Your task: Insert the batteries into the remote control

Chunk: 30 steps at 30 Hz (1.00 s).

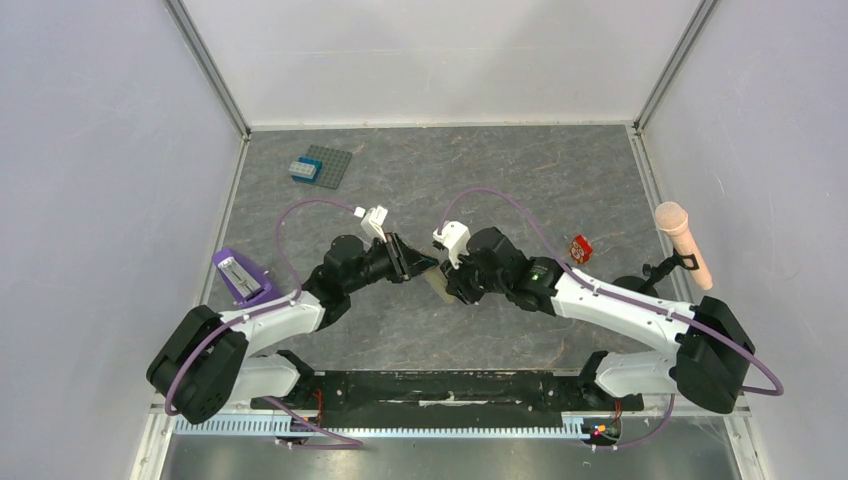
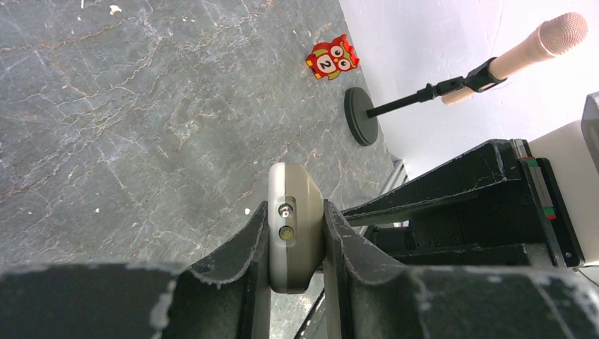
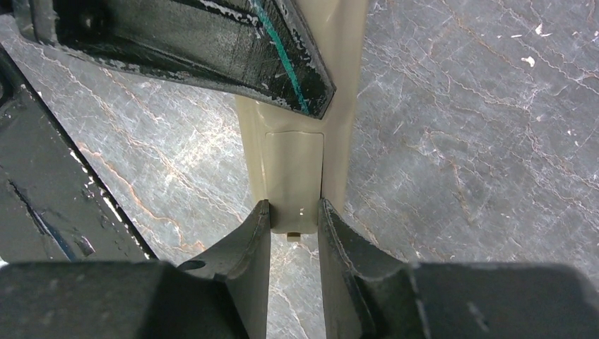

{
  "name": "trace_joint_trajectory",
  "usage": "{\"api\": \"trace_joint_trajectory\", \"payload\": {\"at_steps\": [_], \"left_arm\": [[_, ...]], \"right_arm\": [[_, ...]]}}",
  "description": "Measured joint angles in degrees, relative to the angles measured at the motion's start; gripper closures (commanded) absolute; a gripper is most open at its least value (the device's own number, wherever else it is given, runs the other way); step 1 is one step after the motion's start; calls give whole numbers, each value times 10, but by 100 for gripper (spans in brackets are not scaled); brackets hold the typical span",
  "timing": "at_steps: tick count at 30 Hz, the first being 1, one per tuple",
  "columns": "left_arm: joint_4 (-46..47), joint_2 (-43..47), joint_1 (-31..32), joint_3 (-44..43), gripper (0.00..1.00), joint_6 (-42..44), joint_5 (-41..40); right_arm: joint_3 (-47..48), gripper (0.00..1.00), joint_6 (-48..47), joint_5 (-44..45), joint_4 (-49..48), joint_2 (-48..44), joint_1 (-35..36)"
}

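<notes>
Above the middle of the table, nearer its front edge: one remote control, held between two grippers.
Left gripper clamped across the emitter end; right gripper clamped on the back by the cover panel, which looks still fitted. Batteries: none visible, so loading seems not begun. Also one owl tile and one microphone by the right edge, and one blue brick near the far-left corner.

L gripper & R gripper meet centrally, arms angled inward, both pinching the remote control.
</notes>
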<state>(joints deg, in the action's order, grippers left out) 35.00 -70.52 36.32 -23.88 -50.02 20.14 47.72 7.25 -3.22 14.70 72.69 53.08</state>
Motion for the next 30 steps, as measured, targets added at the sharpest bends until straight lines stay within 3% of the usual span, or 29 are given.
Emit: {"api": "trace_joint_trajectory", "payload": {"at_steps": [8, 15, 30], "left_arm": [[3, 0, -2, 4, 98, -42, 9], [4, 7, -2, 7, 98, -66, 10], [34, 30, 6, 10, 98, -112, 23]], "right_arm": [[30, 60, -2, -14, 43, 9, 0], [65, 54, -3, -23, 87, 21, 0], [123, 16, 47, -12, 103, 1, -3]]}}
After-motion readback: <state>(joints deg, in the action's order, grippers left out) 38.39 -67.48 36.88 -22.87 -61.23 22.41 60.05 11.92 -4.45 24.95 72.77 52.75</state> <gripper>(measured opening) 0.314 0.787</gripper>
